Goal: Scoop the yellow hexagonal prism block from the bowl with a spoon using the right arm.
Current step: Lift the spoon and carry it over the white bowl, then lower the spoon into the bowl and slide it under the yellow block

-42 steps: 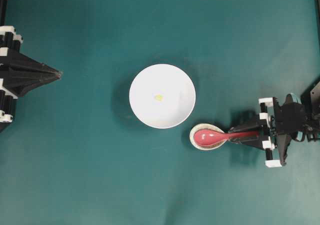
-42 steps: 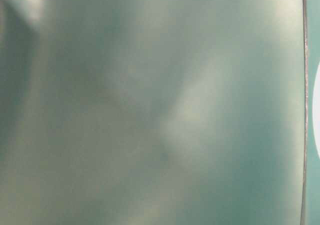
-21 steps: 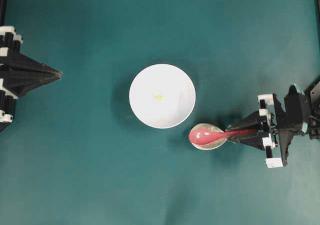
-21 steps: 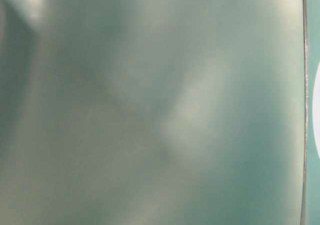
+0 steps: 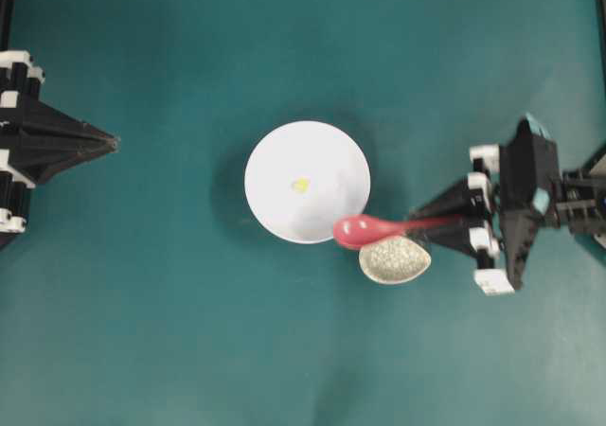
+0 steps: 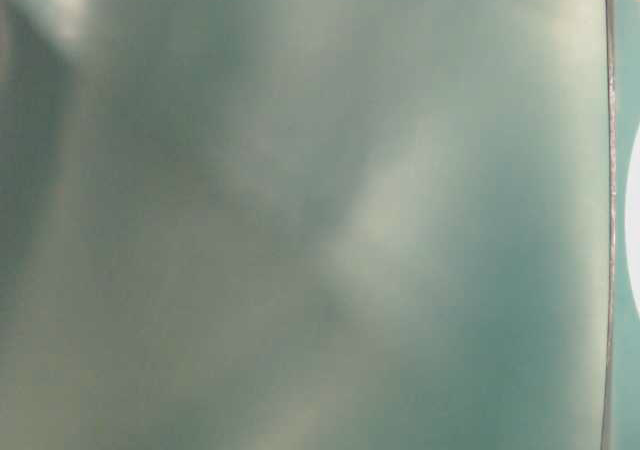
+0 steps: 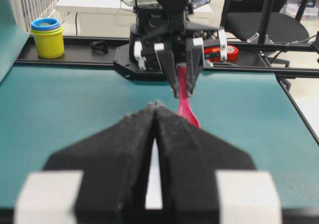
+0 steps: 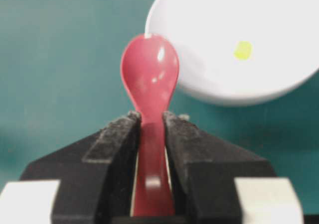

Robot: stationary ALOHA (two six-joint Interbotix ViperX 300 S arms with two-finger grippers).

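Risking a knock against the large round white bowl (image 5: pixel 308 182), the black two-fingered right gripper (image 5: pixel 424 225) is clamping the handle of the glossy pink-red spoon (image 5: pixel 365 228), whose scoop is hovering at the bowl's rim beside the speckled beige spoon rest (image 5: pixel 396 260); a low entry could tip it. The tiny yellow hexagonal block (image 5: pixel 300 185) is lying mid-bowl, beyond the scoop. The idle left gripper (image 5: pixel 106 143) is sitting closed and empty.

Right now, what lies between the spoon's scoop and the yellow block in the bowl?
Only bare white bowl floor. In the overhead view the spoon has its scoop at the bowl's lower-right rim, and nothing lies between it and the yellow block.
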